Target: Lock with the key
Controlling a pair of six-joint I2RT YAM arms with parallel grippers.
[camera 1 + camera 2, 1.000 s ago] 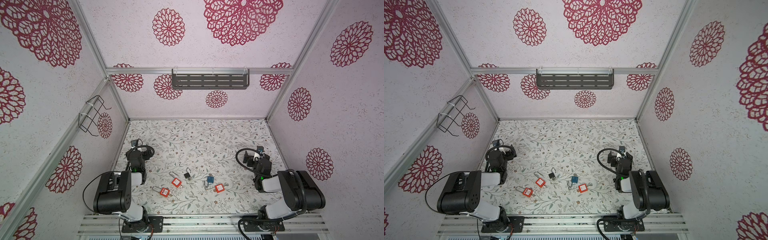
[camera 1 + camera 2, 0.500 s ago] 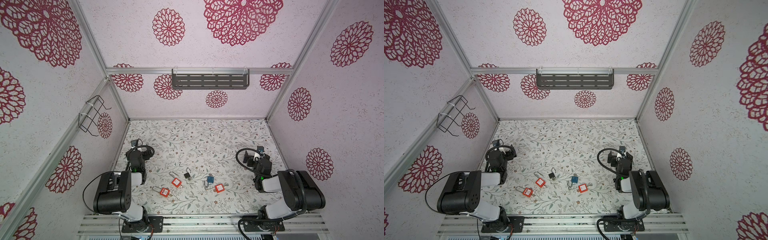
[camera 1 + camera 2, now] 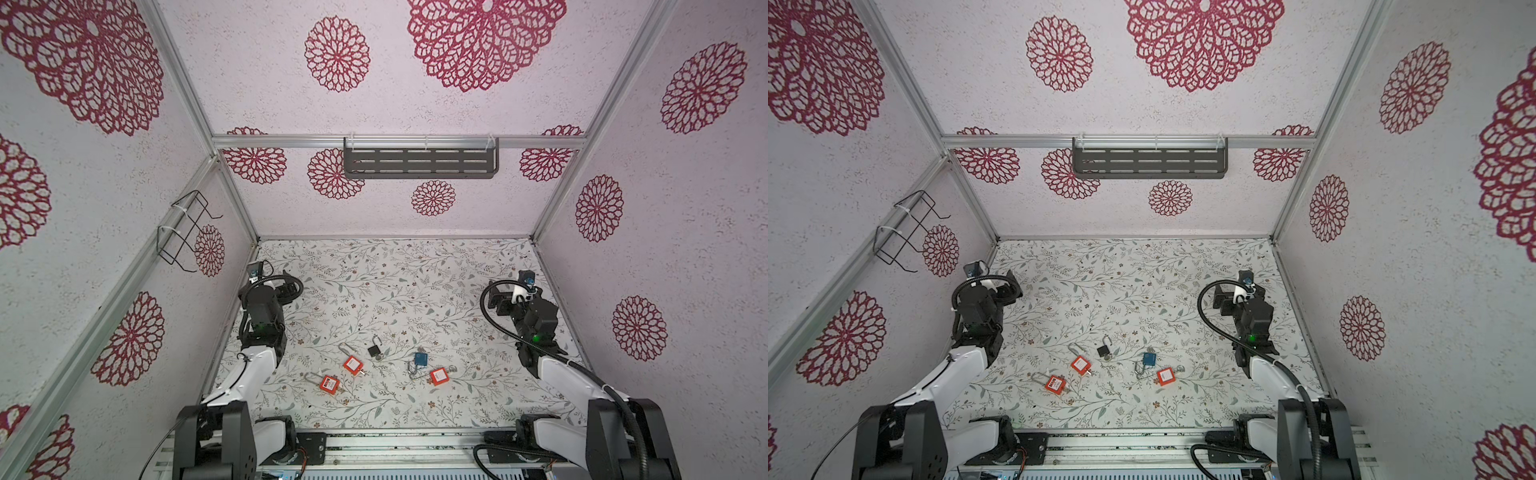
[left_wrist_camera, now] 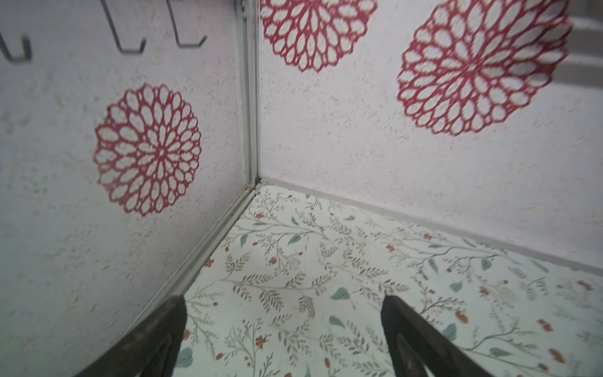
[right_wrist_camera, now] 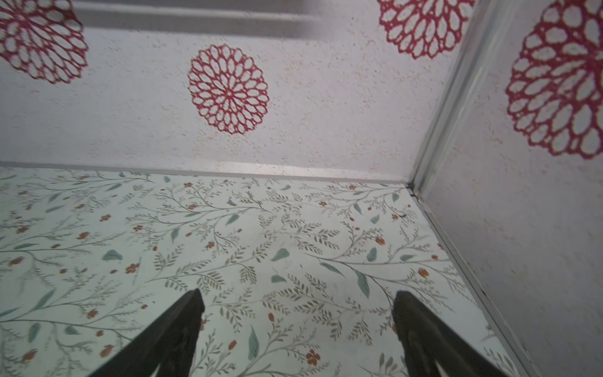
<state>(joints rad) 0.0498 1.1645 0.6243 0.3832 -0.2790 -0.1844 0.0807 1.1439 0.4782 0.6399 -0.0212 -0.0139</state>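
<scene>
1. Nearest my bases, five padlocks lie in a loose cluster on the floral table point(image 3: 395, 282), between my two arms. Front red padlock point(image 3: 328, 382) is closest to the rail, and the middle red padlock point(image 3: 352, 365) lies just beyond it.
2. Black padlock point(image 3: 375, 351) sits at centre. Blue padlock point(image 3: 420, 359) is to its right, and the right red padlock point(image 3: 439, 376) lies just beside the blue one.
3. A silvery piece point(image 3: 452, 368) lies just beside the right red padlock. It may be a key, but it is too small to tell.
4. Farther out, my left claw point(image 4: 284, 326) is spread wide with nothing between the fingers. It is over bare table near the left back corner, well apart from the padlocks.
5. My right claw point(image 5: 297, 326) is also spread wide and empty, over bare table toward the right back corner.
6. Farthest are the wire rack point(image 3: 187, 232) on the left wall and the dark slotted shelf point(image 3: 419, 162) on the back wall.
</scene>
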